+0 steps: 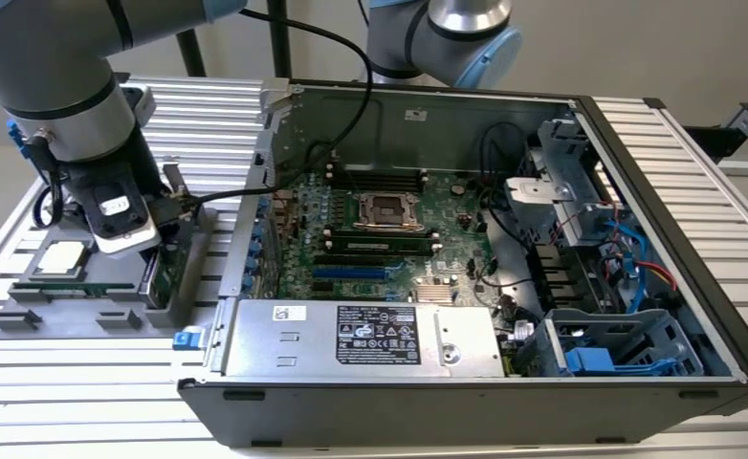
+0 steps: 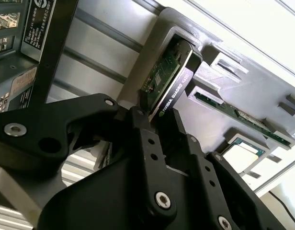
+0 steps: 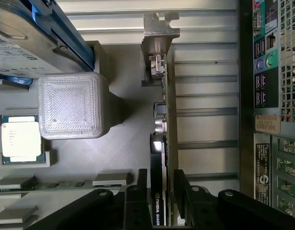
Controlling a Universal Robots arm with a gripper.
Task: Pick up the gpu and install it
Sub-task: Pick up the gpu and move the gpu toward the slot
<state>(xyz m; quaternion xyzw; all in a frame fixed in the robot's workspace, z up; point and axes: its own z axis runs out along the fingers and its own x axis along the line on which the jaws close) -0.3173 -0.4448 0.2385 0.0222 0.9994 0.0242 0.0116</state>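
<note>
The gpu [image 3: 160, 143] stands on edge in a slot of the grey holder [image 3: 123, 143], its silver bracket [image 3: 159, 28] at the far end. In the second wrist view its dark face [image 2: 174, 84] and green board rise out of the holder. My gripper [image 3: 160, 191] straddles the card's near end, one black finger pressed against each face, so it is shut on the card. In the exterior view the gripper [image 1: 142, 251] hangs over the holder at the exterior view's left, beside the open computer case [image 1: 655, 191]. The card's edge [image 1: 155, 279] shows just beneath the gripper.
A processor chip [image 1: 61, 258] and a narrow green memory stick [image 1: 49, 290] lie in the same holder. A silver hard drive with a blue frame [image 3: 28, 33] sits beside them. Inside the case are the motherboard [image 1: 374, 229], a blue slot [image 1: 348, 272] and the power supply [image 1: 362, 335].
</note>
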